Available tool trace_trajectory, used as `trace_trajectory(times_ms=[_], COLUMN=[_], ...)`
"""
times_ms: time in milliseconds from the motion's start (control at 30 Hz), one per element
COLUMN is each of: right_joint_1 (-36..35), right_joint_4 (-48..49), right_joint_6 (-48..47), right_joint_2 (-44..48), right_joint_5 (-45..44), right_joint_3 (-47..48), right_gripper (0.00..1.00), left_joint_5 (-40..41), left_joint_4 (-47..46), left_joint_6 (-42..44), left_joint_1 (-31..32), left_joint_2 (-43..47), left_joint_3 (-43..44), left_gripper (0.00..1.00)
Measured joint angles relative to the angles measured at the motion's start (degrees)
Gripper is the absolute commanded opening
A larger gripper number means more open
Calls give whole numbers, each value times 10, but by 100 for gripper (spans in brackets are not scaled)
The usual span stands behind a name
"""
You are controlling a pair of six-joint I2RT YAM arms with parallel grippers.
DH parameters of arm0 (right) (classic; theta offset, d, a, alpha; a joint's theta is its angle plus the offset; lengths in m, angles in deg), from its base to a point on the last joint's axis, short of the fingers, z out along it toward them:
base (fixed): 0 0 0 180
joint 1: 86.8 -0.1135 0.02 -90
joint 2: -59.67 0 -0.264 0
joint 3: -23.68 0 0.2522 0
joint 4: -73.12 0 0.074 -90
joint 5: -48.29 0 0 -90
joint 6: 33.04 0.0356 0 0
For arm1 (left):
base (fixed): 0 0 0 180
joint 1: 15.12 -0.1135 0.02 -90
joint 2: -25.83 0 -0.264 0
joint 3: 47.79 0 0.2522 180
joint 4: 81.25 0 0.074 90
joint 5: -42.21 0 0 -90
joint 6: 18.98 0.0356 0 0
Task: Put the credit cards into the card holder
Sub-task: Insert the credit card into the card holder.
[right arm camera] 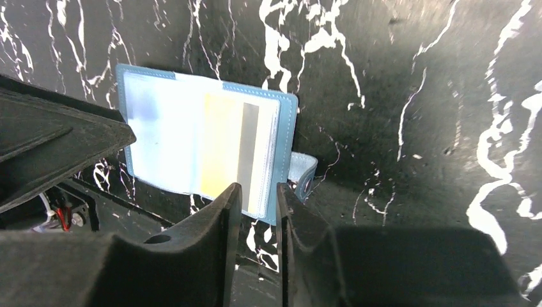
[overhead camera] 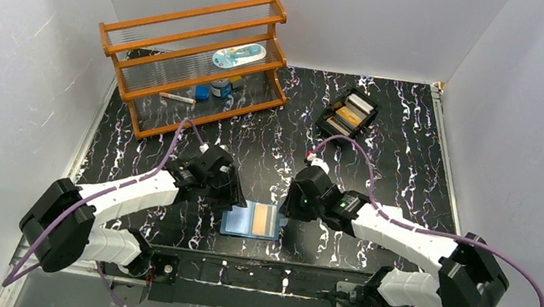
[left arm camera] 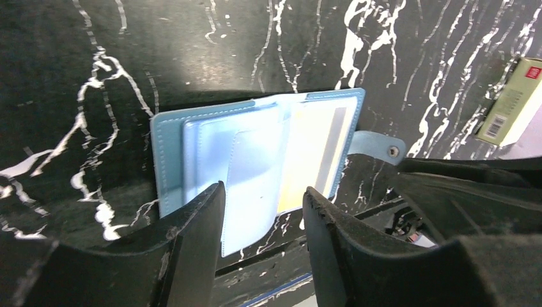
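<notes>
The blue card holder [overhead camera: 241,220] lies open and flat near the table's front edge. An orange-gold credit card [overhead camera: 264,219] with a grey stripe sits behind the clear sleeve of its right half; it also shows in the left wrist view [left arm camera: 314,153] and the right wrist view [right arm camera: 224,147]. My left gripper [left arm camera: 263,199] is open and empty, hovering over the holder's [left arm camera: 211,153] back edge, left of its middle. My right gripper [right arm camera: 259,192] has a narrow gap and holds nothing, over the holder's [right arm camera: 160,128] back right corner by the snap tab [right arm camera: 301,173]. More cards [overhead camera: 349,116] lie in a black tray.
The black tray [overhead camera: 330,116] stands at the back centre-right. A wooden shelf rack [overhead camera: 193,59] with small items stands at the back left. A pale green box with a barcode [left arm camera: 511,102] shows at the right edge of the left wrist view. White walls enclose the table.
</notes>
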Motion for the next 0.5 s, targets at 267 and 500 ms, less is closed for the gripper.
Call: trace_trajectory(times_ms=[267,500], right_joint_1=[30,169], right_joint_4=[-82,-79], right_joint_6=[-139,-317], right_joint_2=[1,-69], right_joint_5=[-87,-138], right_joint_3=[131,258], right_gripper=[49,52], left_joint_5=[49,60], left_joint_4=[71,78], left_joint_6=[20,68], left_joint_1=[0,0], left_joint_2=[46,113], left_joint_3=[30,31], left_gripper=[56,66])
